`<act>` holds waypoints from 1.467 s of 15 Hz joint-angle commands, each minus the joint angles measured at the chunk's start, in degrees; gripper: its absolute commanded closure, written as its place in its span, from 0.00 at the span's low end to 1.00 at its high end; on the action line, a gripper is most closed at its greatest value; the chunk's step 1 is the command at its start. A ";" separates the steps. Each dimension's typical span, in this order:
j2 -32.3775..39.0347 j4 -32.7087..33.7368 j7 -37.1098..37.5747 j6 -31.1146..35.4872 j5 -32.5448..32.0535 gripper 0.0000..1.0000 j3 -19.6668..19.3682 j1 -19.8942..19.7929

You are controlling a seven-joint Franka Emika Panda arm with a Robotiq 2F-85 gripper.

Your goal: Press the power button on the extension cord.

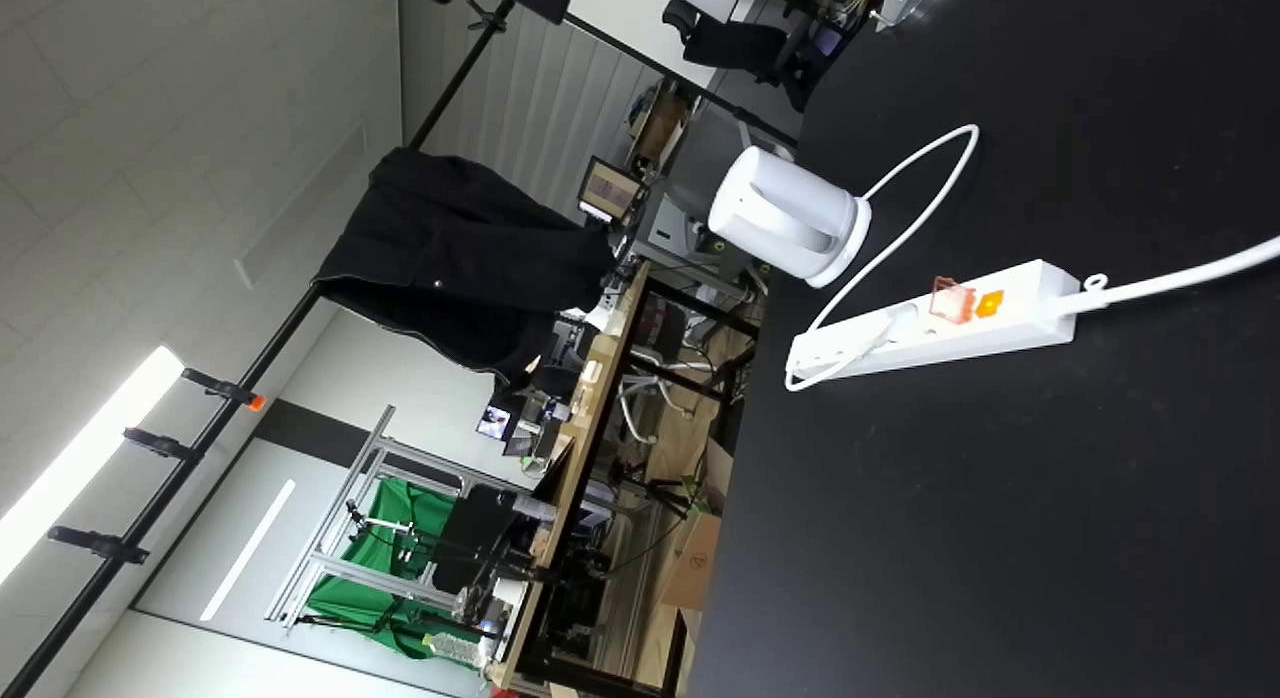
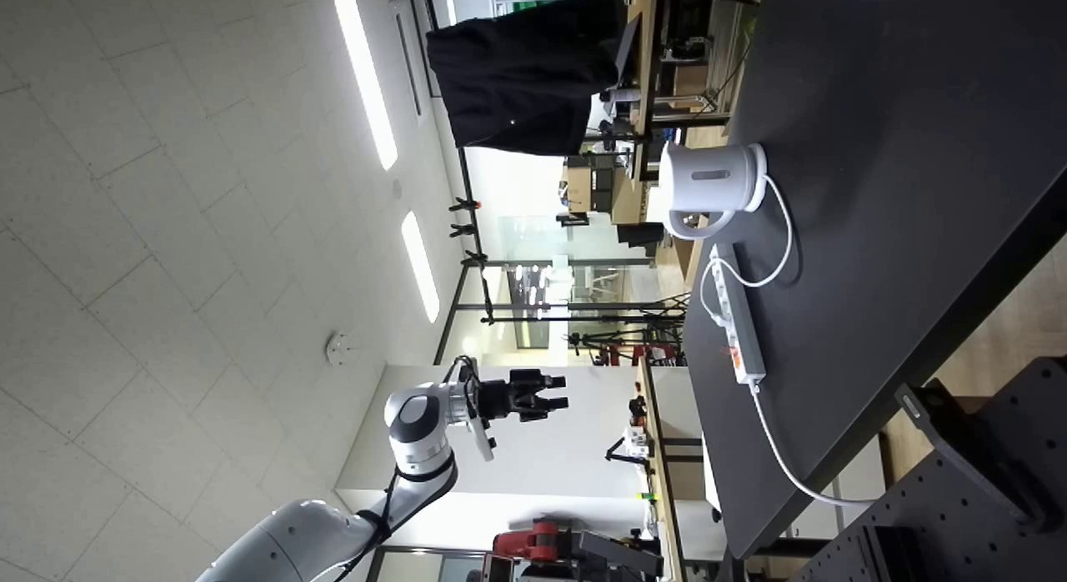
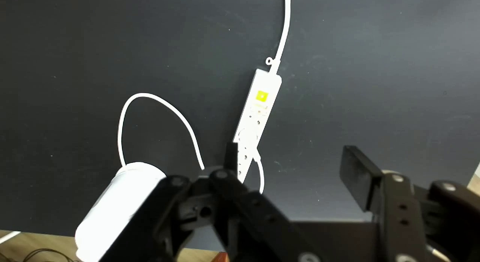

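The gripper (image 3: 294, 165), jaws apart, hangs well off the extension cord (image 3: 252, 123); pressing the power button (image 3: 261, 96), setting unclear, likely remains.

My white arm (image 2: 417, 492) extends into an exterior view, itself turned sideways, from the lower left corner and runs obliquely to the wrist (image 2: 425, 454), where a dark cap (image 2: 414, 428) marks the joint. Beyond this bend I hold the black two-fingered gripper (image 2: 560, 393) aloft, pointing downward once the sideways framing is allowed for. In the wrist view, the two fingers (image 3: 398, 217) project from the lower edge of the frame. I have the jaws spread wide: one dark pad (image 3: 231, 157) stands near the centre, the other well apart from it at right, showing its broad face.
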 commanded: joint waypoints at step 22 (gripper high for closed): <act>22.74 -4.60 8.38 28.14 -8.20 0.99 -8.12 2.83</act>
